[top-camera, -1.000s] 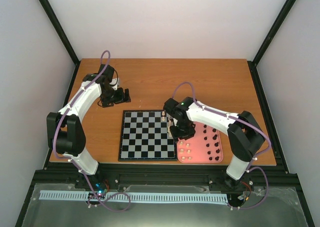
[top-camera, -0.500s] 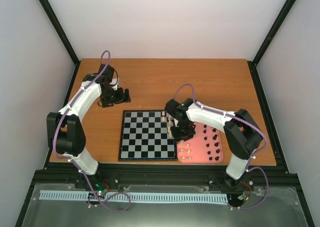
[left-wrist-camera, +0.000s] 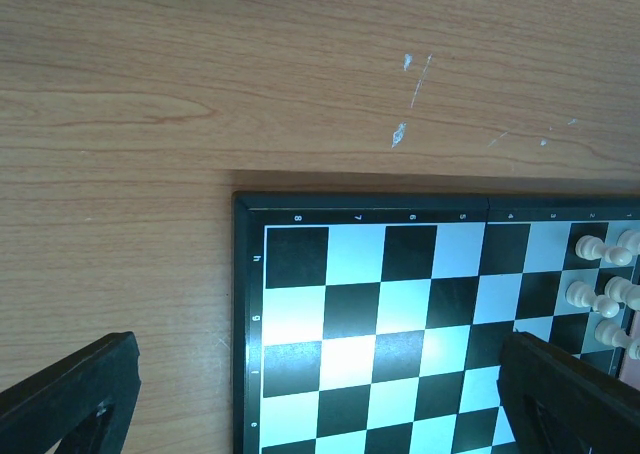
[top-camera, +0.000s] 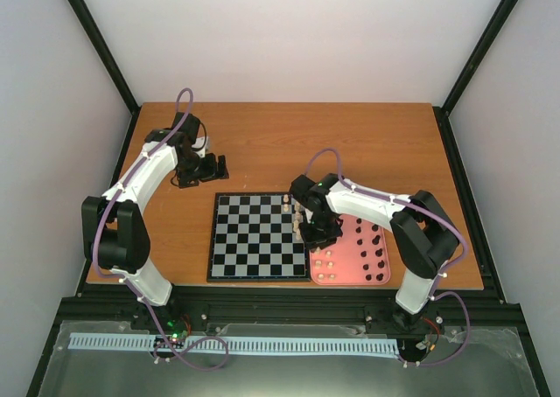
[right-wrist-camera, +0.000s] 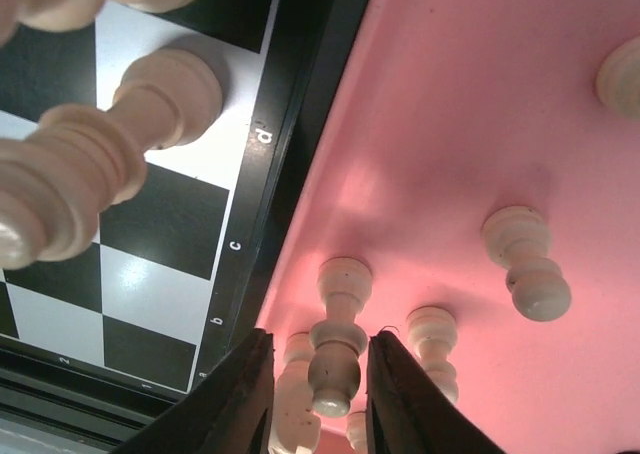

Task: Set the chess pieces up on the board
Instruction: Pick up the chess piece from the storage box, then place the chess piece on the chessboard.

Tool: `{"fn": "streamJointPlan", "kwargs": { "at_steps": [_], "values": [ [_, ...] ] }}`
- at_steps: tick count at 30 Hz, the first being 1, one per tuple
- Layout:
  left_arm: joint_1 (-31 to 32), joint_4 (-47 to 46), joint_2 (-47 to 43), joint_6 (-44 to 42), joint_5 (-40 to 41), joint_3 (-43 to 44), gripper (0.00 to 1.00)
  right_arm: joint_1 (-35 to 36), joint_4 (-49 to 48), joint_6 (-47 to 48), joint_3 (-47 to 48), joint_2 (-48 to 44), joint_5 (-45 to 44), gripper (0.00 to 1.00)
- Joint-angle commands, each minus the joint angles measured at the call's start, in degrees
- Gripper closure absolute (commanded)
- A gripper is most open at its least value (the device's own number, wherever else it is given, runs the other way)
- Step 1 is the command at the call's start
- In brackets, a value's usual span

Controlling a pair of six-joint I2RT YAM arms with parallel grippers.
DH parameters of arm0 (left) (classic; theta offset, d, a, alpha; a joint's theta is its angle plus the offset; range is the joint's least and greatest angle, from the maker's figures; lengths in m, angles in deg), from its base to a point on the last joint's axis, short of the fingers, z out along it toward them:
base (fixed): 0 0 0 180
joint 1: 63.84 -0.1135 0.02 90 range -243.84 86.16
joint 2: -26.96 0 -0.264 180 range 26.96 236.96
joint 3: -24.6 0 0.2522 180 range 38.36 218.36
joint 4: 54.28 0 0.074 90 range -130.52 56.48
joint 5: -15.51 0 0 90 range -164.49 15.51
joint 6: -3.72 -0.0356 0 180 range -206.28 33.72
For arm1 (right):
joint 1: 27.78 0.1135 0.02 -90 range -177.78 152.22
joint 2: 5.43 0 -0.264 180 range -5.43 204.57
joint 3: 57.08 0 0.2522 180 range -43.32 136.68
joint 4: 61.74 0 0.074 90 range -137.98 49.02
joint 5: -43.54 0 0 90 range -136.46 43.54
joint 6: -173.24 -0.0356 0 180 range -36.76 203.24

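Over the last second I've seen the right gripper (right-wrist-camera: 320,362) settle lower over the pink tray (right-wrist-camera: 450,124), with its fingers drawing in from wide to narrow. They now stand one on each side of a cream bishop (right-wrist-camera: 336,336). The right-hand finger looks to be at the bishop's collar. On the other side a second piece sits behind the gap, so I cannot tell whether the squeeze has actually landed. I read this as the start of the next pick, with the lift not yet begun.

That bishop is on the tray near its board-side edge, just beside the board (top-camera: 258,235), among a few other cream ones. It stands upright on its base, long axis vertical, with the round head pointing up towards the wrist camera.

A handful of cream pieces (left-wrist-camera: 600,294) already stand along the board's right-hand files, while the black pieces (top-camera: 372,244) all wait on the tray, so I judge the setup to be early

The left gripper (left-wrist-camera: 320,374) hangs released and empty over the board's far-left corner, fingers spread wide
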Motion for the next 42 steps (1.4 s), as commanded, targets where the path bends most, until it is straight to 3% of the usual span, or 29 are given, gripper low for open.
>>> {"fn": "streamJointPlan", "kwargs": {
  "at_steps": [1,14,24,42],
  "values": [
    [0.2,0.02,0.38,0.15,0.19,1.16,0.0,-0.24,-0.36,0.19,-0.29,1.12,0.25,0.75],
    [0.23,-0.37,-0.43,0.34,-0.24,0.38,0.0,-0.22,1.48,-0.43,0.96,0.31,-0.85,0.9],
    [0.24,-1.02,-1.37,0.67,-1.31,-0.01,0.0,2.08,6.16,-1.35,9.93,0.46,-1.74,0.91],
    [0.24,-0.88,-2.71,0.62,-1.24,-0.53,0.0,5.63,6.13,0.86,15.37,7.26,-1.36,0.9]
  ]
}}
